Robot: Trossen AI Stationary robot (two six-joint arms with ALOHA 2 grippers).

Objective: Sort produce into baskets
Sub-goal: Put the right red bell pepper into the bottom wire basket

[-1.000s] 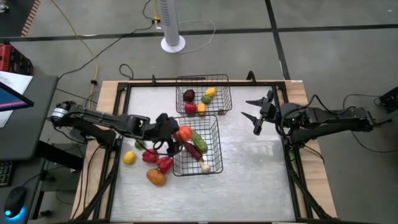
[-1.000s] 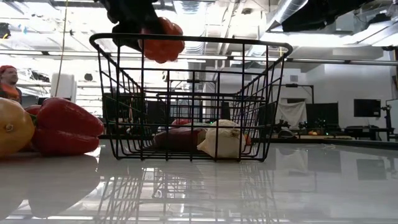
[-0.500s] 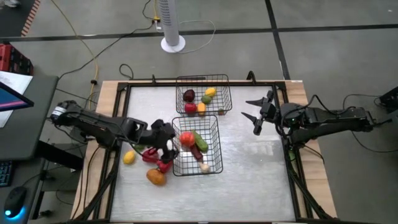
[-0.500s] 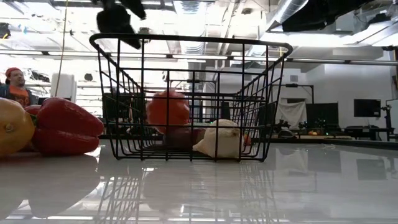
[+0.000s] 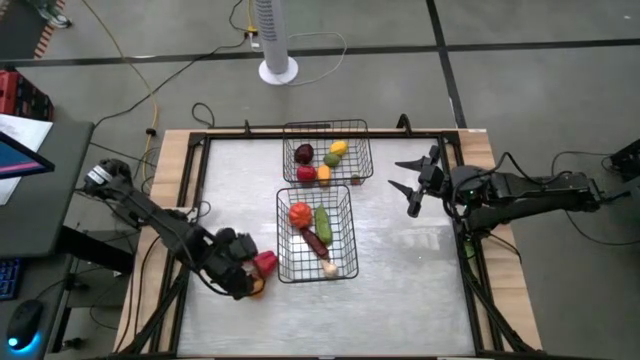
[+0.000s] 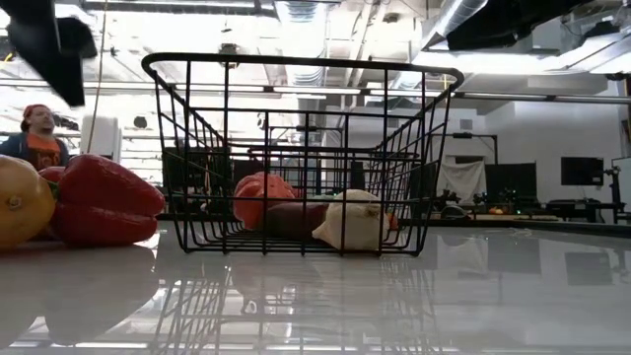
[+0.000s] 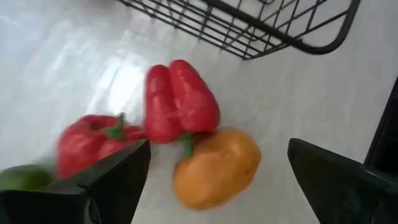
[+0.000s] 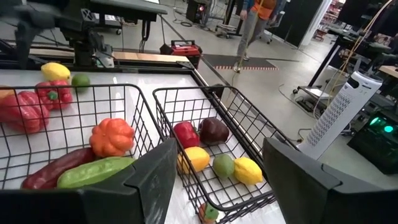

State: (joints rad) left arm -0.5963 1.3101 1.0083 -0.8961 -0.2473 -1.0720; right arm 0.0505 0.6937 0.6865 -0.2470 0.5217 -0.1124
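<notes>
My left gripper (image 5: 240,278) (image 7: 219,149) hangs open above the loose produce on the table, left of the near basket (image 5: 318,232). Under its fingers lie a red pepper (image 7: 180,102), an orange pepper (image 7: 214,165), a second red piece (image 7: 90,143) and a green one (image 7: 18,177); it touches none of them. The near basket holds an orange ribbed piece (image 5: 299,214), a green one (image 5: 322,222), a maroon one (image 5: 316,242) and a whitish garlic (image 5: 330,268). The far basket (image 5: 327,152) holds several small fruits. My right gripper (image 5: 405,187) waits open at the right.
A lemon (image 8: 55,70) and a lime (image 8: 81,79) lie on the table beyond the near basket, as the right wrist view shows. A black frame (image 5: 200,150) runs round the white tabletop. Bare table lies right of the baskets. A person (image 6: 39,128) shows in the room behind.
My left gripper has let go of the orange ribbed piece above the near basket; the piece has dropped in and rests on the basket floor. The gripper then swung toward the table's left and near edge, tipping further downward, and now hangs over the loose peppers.
</notes>
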